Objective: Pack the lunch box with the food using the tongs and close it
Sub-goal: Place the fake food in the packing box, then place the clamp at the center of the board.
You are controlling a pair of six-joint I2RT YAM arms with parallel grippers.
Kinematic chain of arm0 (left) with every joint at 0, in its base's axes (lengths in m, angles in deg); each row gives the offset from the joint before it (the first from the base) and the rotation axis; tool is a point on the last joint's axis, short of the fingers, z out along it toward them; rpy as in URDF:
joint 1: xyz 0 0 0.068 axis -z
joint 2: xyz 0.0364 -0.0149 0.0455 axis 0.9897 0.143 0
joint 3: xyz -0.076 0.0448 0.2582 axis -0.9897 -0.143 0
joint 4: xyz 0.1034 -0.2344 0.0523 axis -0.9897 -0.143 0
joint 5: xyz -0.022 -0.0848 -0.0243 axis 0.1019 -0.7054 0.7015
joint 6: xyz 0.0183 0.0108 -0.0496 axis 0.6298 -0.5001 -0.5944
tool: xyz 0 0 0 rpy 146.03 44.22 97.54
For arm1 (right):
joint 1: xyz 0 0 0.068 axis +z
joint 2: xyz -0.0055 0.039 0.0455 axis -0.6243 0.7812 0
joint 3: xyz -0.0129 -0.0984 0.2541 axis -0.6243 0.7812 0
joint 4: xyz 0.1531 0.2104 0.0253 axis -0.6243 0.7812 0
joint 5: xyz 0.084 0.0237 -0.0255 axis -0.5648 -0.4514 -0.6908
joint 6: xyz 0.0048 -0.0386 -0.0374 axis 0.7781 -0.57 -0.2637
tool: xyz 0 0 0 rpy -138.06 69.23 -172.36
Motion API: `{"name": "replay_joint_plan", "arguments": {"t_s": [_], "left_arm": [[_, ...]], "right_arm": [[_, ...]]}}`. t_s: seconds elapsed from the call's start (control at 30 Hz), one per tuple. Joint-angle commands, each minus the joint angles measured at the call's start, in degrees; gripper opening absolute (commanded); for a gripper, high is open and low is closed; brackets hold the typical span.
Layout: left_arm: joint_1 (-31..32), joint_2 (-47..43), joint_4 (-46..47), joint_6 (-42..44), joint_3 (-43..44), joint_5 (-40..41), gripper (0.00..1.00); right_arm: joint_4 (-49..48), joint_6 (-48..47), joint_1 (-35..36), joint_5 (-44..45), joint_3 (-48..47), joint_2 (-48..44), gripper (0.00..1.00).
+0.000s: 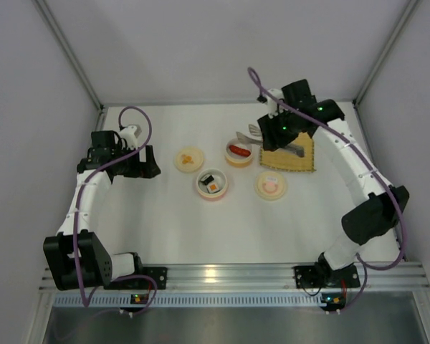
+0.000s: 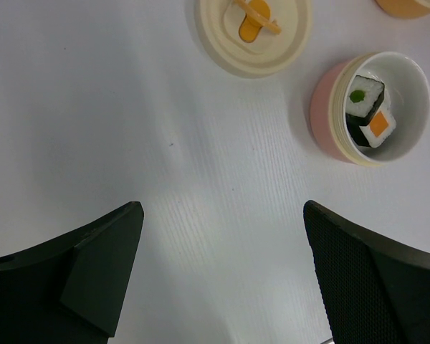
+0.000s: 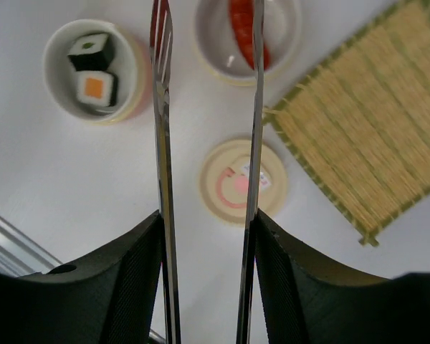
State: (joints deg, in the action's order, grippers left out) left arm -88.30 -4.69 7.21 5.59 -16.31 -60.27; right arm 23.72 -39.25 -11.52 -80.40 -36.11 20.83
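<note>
Partly cropped, tongs [image 3: 161, 179] with tips off frame, arms parted, pinched in right gripper [image 3: 208, 218], one arm hiding some of red sausage [image 3: 242, 29] in orange bowl [image 3: 211, 43], two sushi [image 3: 93, 87] in pink bowl [image 3: 57, 79], lids [image 3: 242, 183] off beside them, left gripper [image 2: 222, 211] spread wide, empty.

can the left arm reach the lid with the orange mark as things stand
Probably yes: the left gripper is open and empty, the orange-marked lid lies flat just ahead of it, and only bare table lies between them.

Sushi rolls [image 1: 213, 183] are seated in the pink-rimmed bowl [image 1: 201, 190], the sausage [image 1: 238, 150] in the orange-rimmed bowl [image 1: 239, 163]. The orange-print lid [image 1: 188, 158] and pink-print lid [image 1: 271, 185] are laid flat alongside. The tongs [image 3: 256, 107] are held with arms parted.
</note>
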Motion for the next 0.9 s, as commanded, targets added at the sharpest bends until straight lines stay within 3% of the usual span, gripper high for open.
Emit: {"name": "replay_joint_plan", "arguments": {"t_s": [0.0,0.2,0.4,0.87], "left_arm": [[-0.33,-1.07,-0.12,1.47,2.15,0.68,0.98],[-0.33,-0.99,-0.12,1.47,2.15,0.59,0.98],[-0.33,-0.02,0.15,1.04,2.33,0.60,0.98],[-0.33,3.67,1.11,-0.02,4.35,0.94,0.98]], "right_arm": [[-2.16,-2.82,-9.23,-1.48,2.35,-5.71,0.50],[-3.48,-7.56,-26.02,-5.60,6.67,-5.46,0.49],[-6.38,-11.35,-38.25,-4.91,7.64,-1.35,0.49],[-13.85,-11.18,-42.41,5.11,0.97,15.45,0.50]]}}
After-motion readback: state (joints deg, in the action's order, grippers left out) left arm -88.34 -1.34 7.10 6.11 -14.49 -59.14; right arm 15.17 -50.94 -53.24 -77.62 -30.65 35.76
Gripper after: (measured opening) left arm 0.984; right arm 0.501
